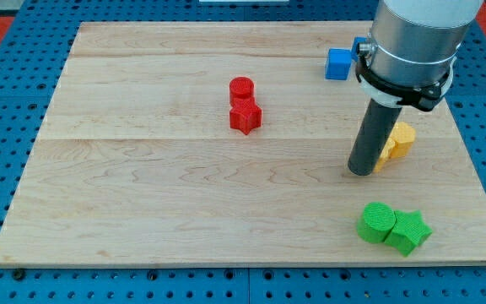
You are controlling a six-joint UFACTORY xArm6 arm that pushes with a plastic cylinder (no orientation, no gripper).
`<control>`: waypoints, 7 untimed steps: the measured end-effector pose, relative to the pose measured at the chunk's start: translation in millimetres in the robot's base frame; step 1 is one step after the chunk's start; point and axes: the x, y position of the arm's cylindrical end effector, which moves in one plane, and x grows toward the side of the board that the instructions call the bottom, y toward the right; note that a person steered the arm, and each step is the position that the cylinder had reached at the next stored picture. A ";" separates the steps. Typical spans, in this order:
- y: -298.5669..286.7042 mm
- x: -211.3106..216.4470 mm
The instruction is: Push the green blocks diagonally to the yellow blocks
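Note:
A green cylinder and a green star block sit touching each other near the view's bottom right. Yellow blocks lie above them at the right, partly hidden behind my rod; their shapes are hard to make out. My tip rests on the board just left of the yellow blocks, touching or nearly touching them, and a short way above the green cylinder.
A red cylinder and a red star block sit together at the upper middle. A blue cube lies at the top right, with another blue block partly hidden behind the arm. The wooden board has blue pegboard around it.

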 end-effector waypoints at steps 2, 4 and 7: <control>-1.0 3.7; -41.0 -3.2; 52.8 20.2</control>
